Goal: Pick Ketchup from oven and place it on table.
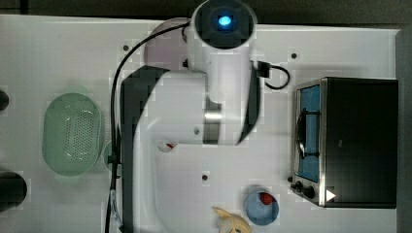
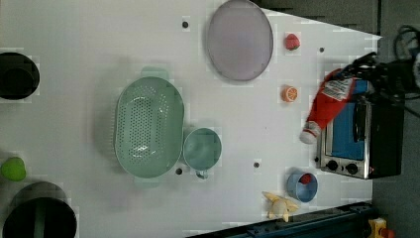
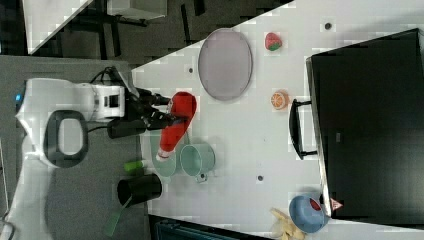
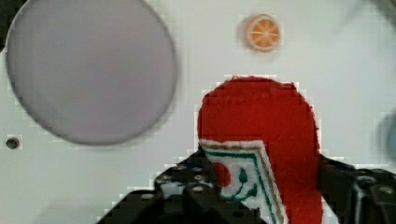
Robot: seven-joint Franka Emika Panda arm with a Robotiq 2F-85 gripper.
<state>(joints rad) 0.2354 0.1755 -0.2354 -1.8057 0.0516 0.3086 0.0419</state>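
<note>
A white table (image 2: 99,49) with small dark holes is seen against grey flooring. The ketchup (image 2: 327,106), red with a white cap and label, is clamped in the gripper (image 3: 167,111), held aloft beside the oven (image 2: 369,136).

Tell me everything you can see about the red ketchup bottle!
The ketchup is a slim red squeeze bottle with a white cap and a white label with red and green print. In the wrist view its surface looks soft and fuzzy. The black pincer grips it across the labelled part, one finger on each side. It hangs tilted in the air, cap end pointing down, above the white table. In the left view it shows in front of the oven, near an orange slice.
</note>
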